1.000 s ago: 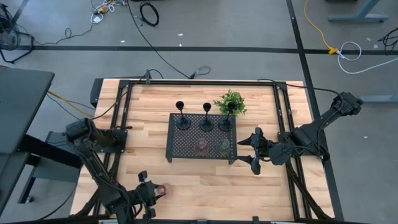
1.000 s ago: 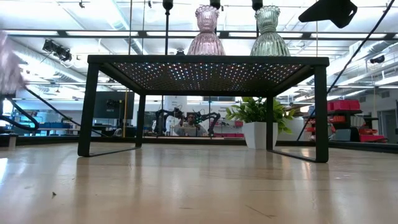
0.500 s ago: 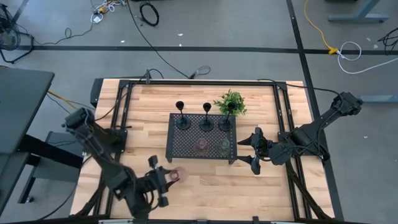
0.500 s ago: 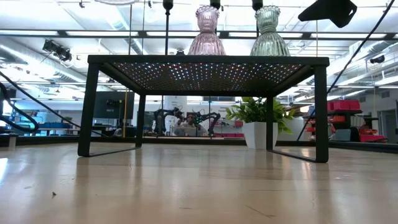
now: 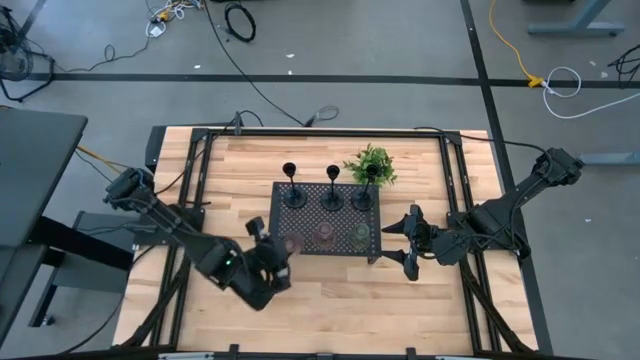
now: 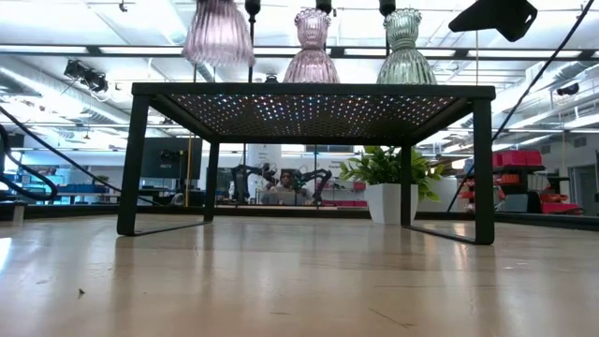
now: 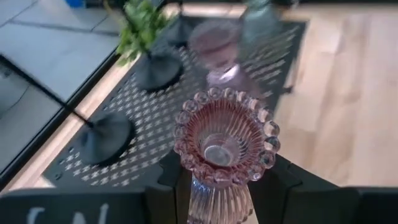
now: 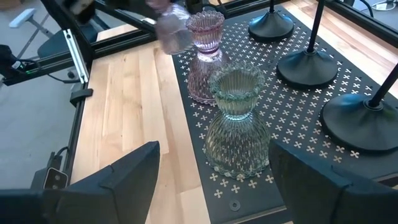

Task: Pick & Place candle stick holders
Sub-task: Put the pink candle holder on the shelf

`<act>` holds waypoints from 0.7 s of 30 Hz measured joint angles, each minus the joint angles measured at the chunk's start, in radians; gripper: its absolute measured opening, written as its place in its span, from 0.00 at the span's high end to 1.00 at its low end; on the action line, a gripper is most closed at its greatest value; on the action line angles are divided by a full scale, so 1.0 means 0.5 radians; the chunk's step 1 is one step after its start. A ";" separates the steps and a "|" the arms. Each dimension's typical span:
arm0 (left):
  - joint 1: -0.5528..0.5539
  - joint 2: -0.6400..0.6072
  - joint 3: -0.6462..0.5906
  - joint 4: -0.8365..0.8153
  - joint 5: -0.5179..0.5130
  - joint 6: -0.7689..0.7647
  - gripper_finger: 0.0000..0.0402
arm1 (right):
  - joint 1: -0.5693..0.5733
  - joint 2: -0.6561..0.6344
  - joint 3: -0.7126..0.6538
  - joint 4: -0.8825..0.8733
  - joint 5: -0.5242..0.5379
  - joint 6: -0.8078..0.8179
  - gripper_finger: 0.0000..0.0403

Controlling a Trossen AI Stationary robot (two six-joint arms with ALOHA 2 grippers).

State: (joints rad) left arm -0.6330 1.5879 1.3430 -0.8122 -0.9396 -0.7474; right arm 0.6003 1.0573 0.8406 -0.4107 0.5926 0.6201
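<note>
- Candle stick holder, pinkish ribbed glass w/ beaded rim point(image 7: 222, 144), pinched upright betw. left gripper's point(image 7: 224, 186) two dark fingers; in high view it sits at left front corner of black perforated rectangular tray point(image 5: 300, 243), centre of frame.
- Low view: same pink holder point(image 6: 217, 33) at top left of frame, its base above the tray's top edge w/ a gap, not resting.
- Second pinkish squat holder point(image 5: 323, 236) and olive-green ribbed squat holder point(image 5: 359, 234) stand on tray's front row, just beside each other, apart from the held one.
- Three slim black stemmed holders w/ round bases point(image 5: 332, 192) line tray's back row; rightmost is partly in front of small leafy green plant point(image 5: 370, 164).
- Open room: front row has a free slot at the left end, under the held holder; bare perforated strip runs betw. front and back rows.
- Right gripper point(image 5: 404, 239) hovers just right of tray's right edge, mid-right of frame, fingers spread wide, holding nothing; right wrist view shows the green holder point(image 8: 237, 121) betw. its fingers but farther off, not touched.
- Surface: light wood plank table point(image 5: 330, 300) w/ black frame rails point(image 5: 199, 170) along left and right edges; wide bare wood below tray.
- Room: grey floor w/ cables point(image 5: 240, 22) at top of high view; low view shows a lit hall and a white potted plant point(image 6: 386, 183) behind the tray.
</note>
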 joint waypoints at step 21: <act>0.329 -0.026 -0.001 -0.067 0.281 0.035 0.69 | 0.000 0.000 0.000 -0.008 -0.015 -0.001 0.26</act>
State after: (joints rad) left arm -0.4687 1.5749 1.3426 -0.8459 -0.7990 -0.7298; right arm 0.6003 1.0573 0.8406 -0.4149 0.5850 0.6197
